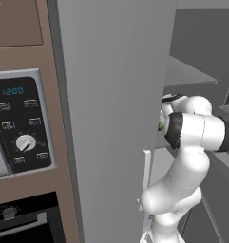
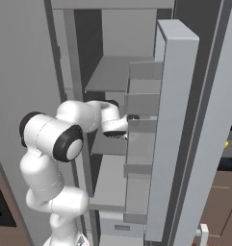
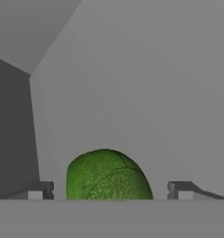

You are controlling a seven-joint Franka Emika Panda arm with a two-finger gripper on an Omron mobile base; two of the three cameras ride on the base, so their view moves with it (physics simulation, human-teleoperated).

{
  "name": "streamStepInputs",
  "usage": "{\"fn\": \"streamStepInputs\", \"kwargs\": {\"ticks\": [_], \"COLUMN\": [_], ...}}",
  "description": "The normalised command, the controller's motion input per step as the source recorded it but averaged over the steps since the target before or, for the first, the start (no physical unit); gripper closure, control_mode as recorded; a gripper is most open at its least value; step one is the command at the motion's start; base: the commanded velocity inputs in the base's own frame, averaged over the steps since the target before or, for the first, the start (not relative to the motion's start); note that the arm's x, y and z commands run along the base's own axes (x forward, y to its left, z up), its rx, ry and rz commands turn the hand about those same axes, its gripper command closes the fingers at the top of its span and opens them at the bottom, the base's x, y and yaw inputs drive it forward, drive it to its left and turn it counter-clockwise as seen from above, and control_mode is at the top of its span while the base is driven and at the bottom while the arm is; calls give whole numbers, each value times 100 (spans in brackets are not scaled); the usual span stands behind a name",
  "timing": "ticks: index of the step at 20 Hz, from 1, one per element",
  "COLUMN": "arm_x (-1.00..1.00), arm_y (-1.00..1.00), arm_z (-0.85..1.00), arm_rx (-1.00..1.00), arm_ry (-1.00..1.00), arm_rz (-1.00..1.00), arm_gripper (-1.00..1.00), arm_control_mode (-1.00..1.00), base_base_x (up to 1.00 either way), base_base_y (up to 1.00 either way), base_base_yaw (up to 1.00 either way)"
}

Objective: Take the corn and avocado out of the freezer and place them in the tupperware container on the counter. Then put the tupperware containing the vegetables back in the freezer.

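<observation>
With the arm reaching into the freezer (image 2: 132, 72), the gripper (image 3: 111, 191) is hanging wide open around the avocado (image 3: 106, 175), fingertips (image 3: 39, 190) flanking it, nothing held. Avocado pickup step underway; next likely needing the jaws closing, then lifting out toward the counter.

Flat, even rendered light, no glare. Freezer (image 2: 132, 72) interior dim, side wall darker. Soft shading on shelves. Hand view slightly soft; avocado (image 3: 106, 176) brightly lit, grainy.
</observation>
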Motion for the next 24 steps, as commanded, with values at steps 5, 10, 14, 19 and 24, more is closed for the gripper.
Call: {"fn": "streamStepInputs", "kwargs": {"ticks": [5, 10, 14, 19, 24], "arm_x": [3, 0, 0, -22, -24], "arm_y": [20, 29, 9, 0, 0], "arm_z": [-18, -25, -16, 1, 15], "arm_rx": [0, 0, 0, 0, 0], "arm_ry": [0, 0, 0, -4, -7], "arm_rz": [0, 0, 0, -1, -10], "arm_gripper": [-100, 100, 100, 100, 100], "arm_control_mode": [-100, -100, -100, -100, -100], "base_base_x": [0, 0, 0, 0, 0], "base_base_y": [0, 0, 0, 0, 0], "base_base_yaw": [0, 0, 0, 0, 0]}}
